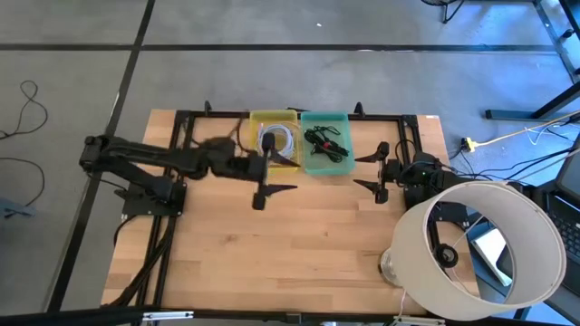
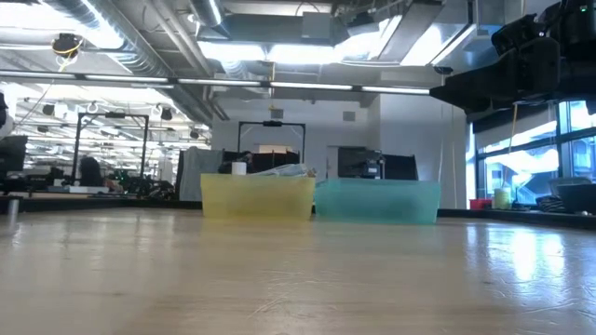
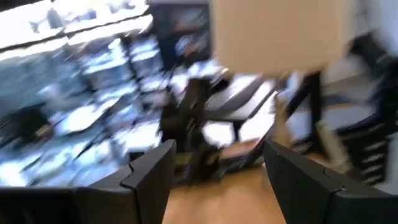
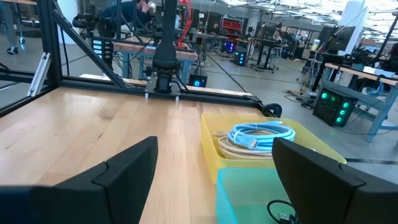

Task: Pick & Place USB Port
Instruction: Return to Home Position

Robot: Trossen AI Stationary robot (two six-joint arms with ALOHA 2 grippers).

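A yellow bin [image 1: 274, 138] holds coiled cables, a blue one [image 4: 261, 135] lying on a beige one. Beside it on the right, a teal bin [image 1: 326, 143] holds a black cable [image 1: 324, 139]. Both bins stand on the table near its far edge, and both show in the low view, the yellow bin [image 2: 258, 197] and the teal bin [image 2: 377, 201]. My left gripper [image 1: 290, 175] hovers open just in front of the yellow bin and holds nothing [image 3: 217, 168]. My right gripper [image 1: 358, 172] is open and empty near the teal bin's right near corner, pointing left [image 4: 214, 168].
A lamp with a large white shade [image 1: 480, 249] stands at the table's near right corner, close to the right arm. A black frame [image 1: 181, 118] runs along the table's edges. Bare wood [image 1: 290, 254] stretches in front of the bins. Cables lie on the floor [image 1: 27, 109].
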